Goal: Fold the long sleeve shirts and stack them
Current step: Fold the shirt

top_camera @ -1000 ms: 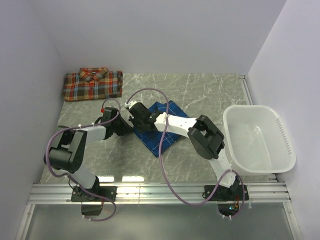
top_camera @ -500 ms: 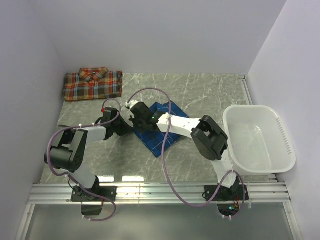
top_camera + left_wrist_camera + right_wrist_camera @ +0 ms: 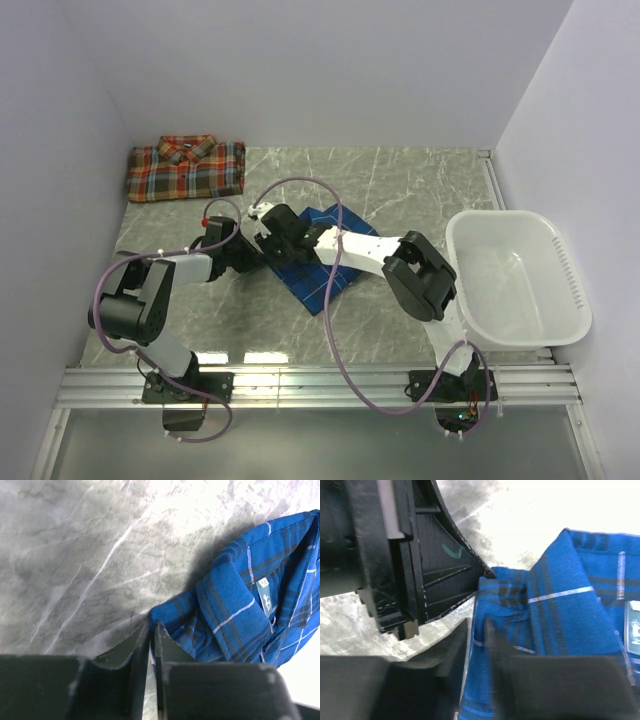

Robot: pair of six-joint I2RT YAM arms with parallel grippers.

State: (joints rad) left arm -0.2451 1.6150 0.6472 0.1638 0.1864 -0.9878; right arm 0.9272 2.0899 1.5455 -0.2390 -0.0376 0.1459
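A blue plaid shirt [image 3: 322, 258] lies folded on the marble table [image 3: 400, 190], collar up [image 3: 240, 605]. Both grippers meet at its left corner. My left gripper [image 3: 260, 255] [image 3: 151, 625] has its jaws a thin slit apart, with the shirt's edge right at the fingertips. My right gripper [image 3: 266, 240] [image 3: 477, 625] stands slightly open over the same edge, and blue cloth [image 3: 560, 620] shows through the gap. The left gripper's black finger [image 3: 435, 565] sits close beside it. A red-orange plaid shirt [image 3: 186, 170] lies folded at the far left.
A white plastic basket [image 3: 500, 222] stands at the right side of the table. White walls close in the left, back and right. A metal rail [image 3: 320, 385] runs along the near edge by the arm bases.
The right arm has shifted only slightly, its gripper still at the shirt's left corner beside the left gripper. The left arm has barely moved. The blue shirt is slightly more bunched.
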